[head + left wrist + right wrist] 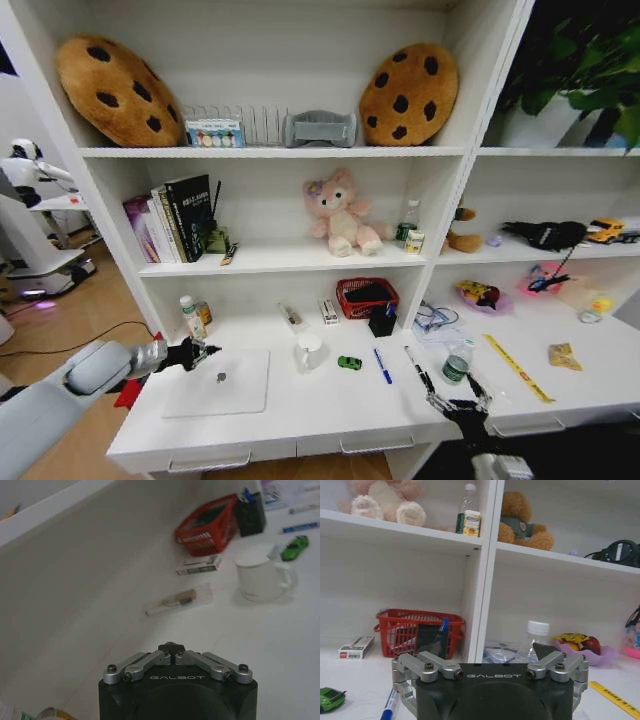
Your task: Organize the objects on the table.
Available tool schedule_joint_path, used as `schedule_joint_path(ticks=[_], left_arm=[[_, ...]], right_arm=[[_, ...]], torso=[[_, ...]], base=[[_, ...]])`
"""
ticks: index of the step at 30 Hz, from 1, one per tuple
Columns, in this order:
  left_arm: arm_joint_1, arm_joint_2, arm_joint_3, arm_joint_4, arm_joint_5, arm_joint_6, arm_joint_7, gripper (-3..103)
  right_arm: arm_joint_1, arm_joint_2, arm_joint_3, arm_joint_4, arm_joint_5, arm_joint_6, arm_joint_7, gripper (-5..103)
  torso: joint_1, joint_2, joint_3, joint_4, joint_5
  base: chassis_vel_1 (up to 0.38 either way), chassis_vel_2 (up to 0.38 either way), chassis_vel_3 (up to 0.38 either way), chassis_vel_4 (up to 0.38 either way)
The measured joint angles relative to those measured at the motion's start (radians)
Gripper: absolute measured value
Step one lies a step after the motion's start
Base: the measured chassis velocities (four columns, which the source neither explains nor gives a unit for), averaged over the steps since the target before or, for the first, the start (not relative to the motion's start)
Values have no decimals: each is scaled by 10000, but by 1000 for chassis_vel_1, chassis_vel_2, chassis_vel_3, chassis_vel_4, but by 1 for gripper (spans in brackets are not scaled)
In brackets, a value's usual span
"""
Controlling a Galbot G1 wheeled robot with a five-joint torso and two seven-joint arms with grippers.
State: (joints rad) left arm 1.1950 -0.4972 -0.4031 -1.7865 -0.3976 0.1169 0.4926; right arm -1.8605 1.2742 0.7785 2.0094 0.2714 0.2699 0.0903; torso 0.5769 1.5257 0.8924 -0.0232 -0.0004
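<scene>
The left pincer (203, 351), fingers pressed together on nothing, hovers at the bench's (300, 405) left end, just at 11 o'clock of the silver laptop (219, 383). The right pincer (458, 404), spread wide, hangs over the front edge; a small bottle (457, 362) stands at its 12 o'clock. The green toy car (349, 362) and blue pen (382, 365) lie mid-bench.

two cookie-shaped cushions (112, 88) (408, 92) lean in the top shelf's left and right corners. a pink plush toy (339, 212) sits mid-shelf below, books (172, 217) near that shelf's left end. a brown teddy bear (526, 526) sits on the neighbouring shelf. a red basket (366, 296) stands at the surface's back edge, a yellow ruler (517, 366) toward its right end.
</scene>
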Motion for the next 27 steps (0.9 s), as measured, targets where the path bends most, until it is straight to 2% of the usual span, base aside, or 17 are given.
schedule_joint_path(ticks=[1,2,3,4,5,7,8,9,10,12,13,15,17,19,21,25,27], left_arm=[[438,-241,-365,-244,-547,243,-876,0],[438,-241,-365,-244,-547,243,-876,0],[1354,-733,-1189,-740,-1359,660,-2327,0],[2107,-1173,-1833,-1102,-1805,919,-3309,-3],[2107,-1173,-1833,-1102,-1805,919,-3309,-3],[3247,-2221,-3195,-1644,-2167,1082,-4633,7],[3247,-2221,-3195,-1644,-2167,1082,-4633,7],[3494,-2514,-3545,-1764,-2190,1074,-4852,12],[4209,-3347,-4422,-2065,-2128,1043,-5343,17],[4415,-3645,-4702,-2141,-2014,1013,-5423,23],[4967,-4501,-5561,-2454,-1686,941,-5618,28],[5220,-4790,-5881,-2646,-1663,931,-5730,33],[5527,-5174,-6310,-2937,-1793,944,-5995,39],[6203,-5972,-7403,-3872,-2257,1157,-6641,49],[6921,-6803,-8305,-4827,-2324,1241,-6671,61],[7299,-7331,-8637,-5357,-2288,1285,-6578,66],[7579,-7824,-8725,-5830,-2138,1294,-6420,77]], right_arm=[[-11,-5,74,53,52,0,17,100],[-11,-5,74,53,52,0,17,100],[9,-58,142,102,123,-2,29,100],[46,-110,173,111,190,-17,45,100],[46,-110,173,111,190,-17,45,100],[124,-223,223,132,355,-93,74,100],[124,-223,223,132,355,-93,74,100],[142,-252,225,132,398,-117,89,100],[185,-354,221,117,457,-173,104,100],[187,-388,214,109,467,-186,105,100],[193,-480,171,88,470,-220,90,100],[192,-495,144,79,454,-230,88,100],[186,-502,82,73,370,-265,90,100],[157,-463,-66,108,105,-365,97,100],[93,-401,-192,200,-34,-410,68,100],[51,-355,-220,227,-81,-409,-14,100],[-17,-314,-226,274,-78,-395,-71,100]], torso=[[1,1,0,-2,-4],[1,1,0,-2,-4],[1,0,0,-1,6],[0,0,0,3,9],[0,0,0,3,9],[0,0,-1,7,2],[0,0,-1,7,2],[0,1,-1,6,6],[-1,1,-1,8,8],[-1,1,-1,7,7],[-1,1,-1,9,1],[-1,1,-2,7,4],[-1,1,-1,7,7],[-1,1,-2,5,8],[-1,2,-2,7,8],[-2,2,-2,7,7],[-2,1,-2,7,6]], base=[[0,0,0,0],[0,0,0,0],[0,0,0,0],[0,0,0,0],[0,0,0,0],[0,0,0,0],[0,0,0,0],[0,0,0,0],[0,0,0,0],[0,0,0,0],[0,0,0,0],[0,0,0,0],[0,0,0,0],[0,0,0,0],[0,0,0,0],[0,0,0,0],[0,0,0,0]])
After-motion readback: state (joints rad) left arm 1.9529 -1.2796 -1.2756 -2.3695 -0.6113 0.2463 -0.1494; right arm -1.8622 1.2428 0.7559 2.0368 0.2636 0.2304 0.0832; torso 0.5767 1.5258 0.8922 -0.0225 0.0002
